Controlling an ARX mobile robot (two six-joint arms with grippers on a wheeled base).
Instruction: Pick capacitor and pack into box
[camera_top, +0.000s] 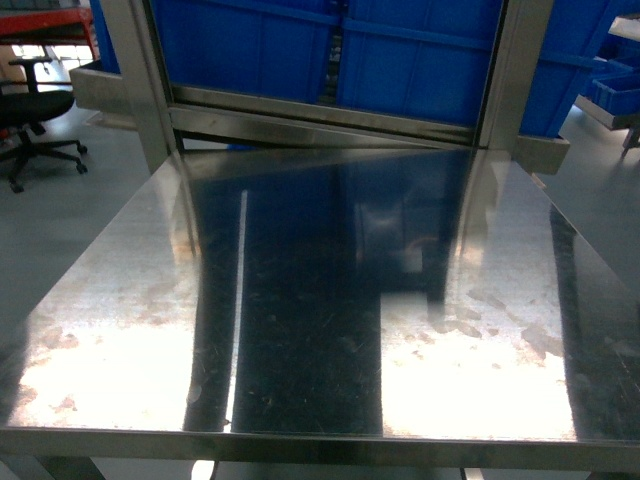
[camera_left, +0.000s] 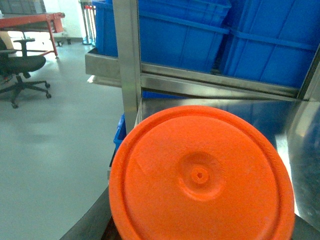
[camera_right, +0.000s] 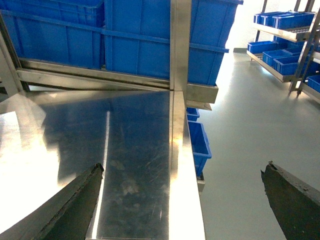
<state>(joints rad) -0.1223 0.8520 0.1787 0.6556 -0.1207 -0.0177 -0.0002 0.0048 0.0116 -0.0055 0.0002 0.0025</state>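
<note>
Filling the lower middle of the left wrist view, the round orange capacitor (camera_left: 200, 175) with a raised rim and a small dimple at its middle. Blocking the left jaws only in part; they are closed on it. Right jaws spread wide: two dark fingers (camera_right: 75, 205) poking in at the near corners of the right wrist view, well apart, pinching nothing, hanging over the right edge of the tabletop (camera_top: 300, 330).

No sight of the box in any of the three views, so cannot tell where it is.

Bare brushed steel for the tabletop, scratched and blotchy, with bright glare patches at near left and near right and a dark reflected band down the middle. At the far edge, a steel frame (camera_top: 140, 80) with upright posts and a slanted rail, carrying big blue bins (camera_top: 250, 50) packed side by side. Below the right edge of the tabletop, smaller blue bins (camera_right: 198, 142) near the grey floor (camera_right: 240, 115). Far right, a metal rack (camera_right: 285, 35) holding more blue bins. Far left, a black office chair (camera_top: 35, 110) on castors, and behind it a red bench (camera_top: 45, 25).
</note>
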